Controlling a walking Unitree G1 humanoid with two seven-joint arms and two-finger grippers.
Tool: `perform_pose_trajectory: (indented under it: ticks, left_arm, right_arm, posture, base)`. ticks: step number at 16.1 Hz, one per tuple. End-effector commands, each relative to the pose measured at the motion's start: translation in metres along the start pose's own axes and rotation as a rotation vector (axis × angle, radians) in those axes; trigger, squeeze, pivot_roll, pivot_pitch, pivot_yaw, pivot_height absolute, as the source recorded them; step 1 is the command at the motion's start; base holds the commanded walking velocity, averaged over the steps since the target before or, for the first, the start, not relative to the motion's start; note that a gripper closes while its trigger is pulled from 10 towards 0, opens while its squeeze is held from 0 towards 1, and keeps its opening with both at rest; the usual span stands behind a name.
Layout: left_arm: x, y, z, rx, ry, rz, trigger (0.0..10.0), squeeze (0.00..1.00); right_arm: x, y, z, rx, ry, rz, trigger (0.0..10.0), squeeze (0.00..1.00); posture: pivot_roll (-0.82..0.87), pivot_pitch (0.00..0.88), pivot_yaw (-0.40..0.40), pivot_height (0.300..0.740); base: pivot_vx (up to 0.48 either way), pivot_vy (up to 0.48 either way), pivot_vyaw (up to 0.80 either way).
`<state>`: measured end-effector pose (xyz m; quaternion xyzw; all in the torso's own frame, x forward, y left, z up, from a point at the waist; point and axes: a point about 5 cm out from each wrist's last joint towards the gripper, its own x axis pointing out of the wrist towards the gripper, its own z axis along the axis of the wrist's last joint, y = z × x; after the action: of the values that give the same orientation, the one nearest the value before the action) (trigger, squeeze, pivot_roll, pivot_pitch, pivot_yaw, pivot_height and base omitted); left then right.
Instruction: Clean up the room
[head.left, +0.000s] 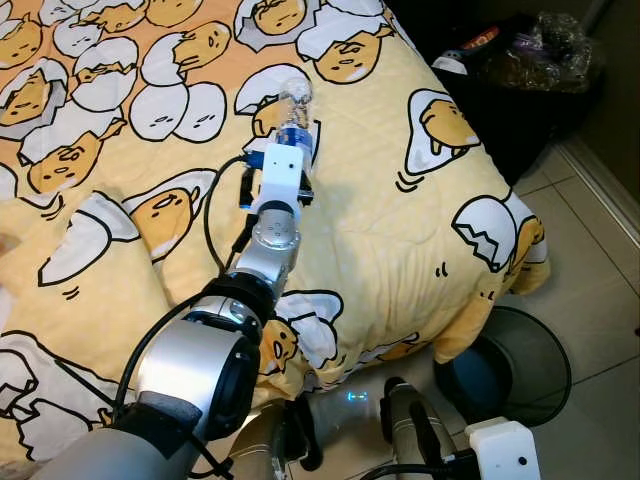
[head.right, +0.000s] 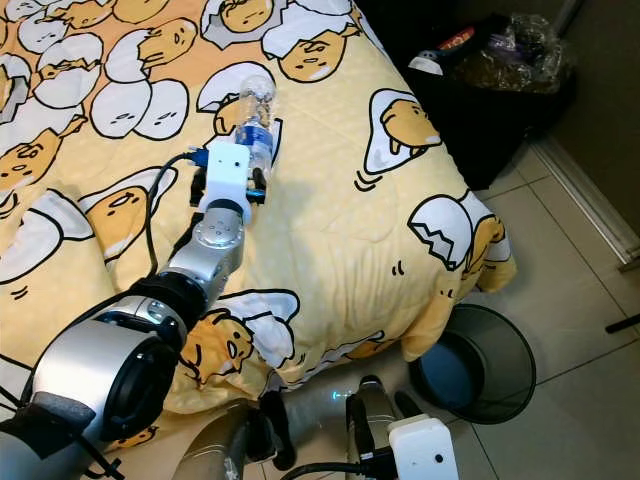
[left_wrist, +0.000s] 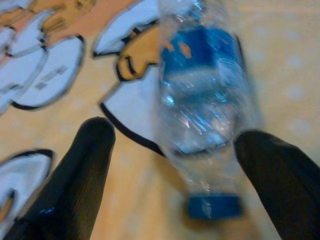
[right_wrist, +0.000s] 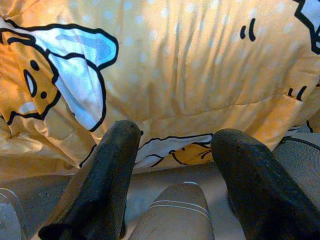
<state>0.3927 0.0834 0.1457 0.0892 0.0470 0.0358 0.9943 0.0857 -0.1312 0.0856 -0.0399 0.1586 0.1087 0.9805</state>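
A clear plastic bottle (head.left: 293, 110) with a blue label and blue cap lies on the yellow cartoon-egg quilt (head.left: 400, 230) of the bed. My left arm reaches out over the bed to it. In the left wrist view the left gripper (left_wrist: 175, 132) is open, one finger (left_wrist: 85, 165) on each side of the bottle (left_wrist: 205, 100), whose cap end points back toward the wrist. The right gripper (right_wrist: 177, 132) hangs low beside the bed's edge, open and holding nothing.
A black mesh waste bin (head.left: 510, 365) stands on the tiled floor (head.left: 600, 300) at the bed's near right corner. A dark container stuffed with bags (head.left: 530, 70) sits at the far right. The quilt drapes over the bed's side.
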Motion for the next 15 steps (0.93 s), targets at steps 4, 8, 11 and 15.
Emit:
perform_pose_trajectory:
  ticks: [4, 8, 11, 15]
  left_arm:
    - [-0.007, -0.013, -0.02, -0.052, 0.101, -0.101, 10.0, 0.0]
    - [-0.008, -0.011, -0.026, -0.051, 0.128, -0.11, 0.0, 0.0]
    - [-0.006, -0.01, -0.02, -0.017, 0.081, -0.095, 0.0, 0.0]
    - [-0.007, -0.01, -0.016, -0.025, 0.021, -0.08, 0.0, 0.0]
  right_arm:
    - [-0.004, 0.005, -0.001, 0.018, 0.01, 0.005, 10.0, 0.0]
    - [-0.003, 0.004, -0.002, 0.015, 0.009, 0.001, 10.0, 0.0]
    - [-0.001, 0.002, -0.004, 0.012, 0.009, -0.009, 10.0, 0.0]
    - [0.007, 0.0, -0.006, 0.01, -0.001, -0.015, 10.0, 0.0]
  posture:
    - [-0.49, 0.304, 0.149, 0.725]
    - [-0.49, 0.291, 0.153, 0.725]
    - [-0.49, 0.274, 0.16, 0.725]
    - [-0.48, 0.251, 0.16, 0.725]
  base:
    - [0.0, 0.0, 0.0]
    - [0.0, 0.0, 0.0]
    - [0.0, 0.0, 0.0]
    - [0.0, 0.0, 0.0]
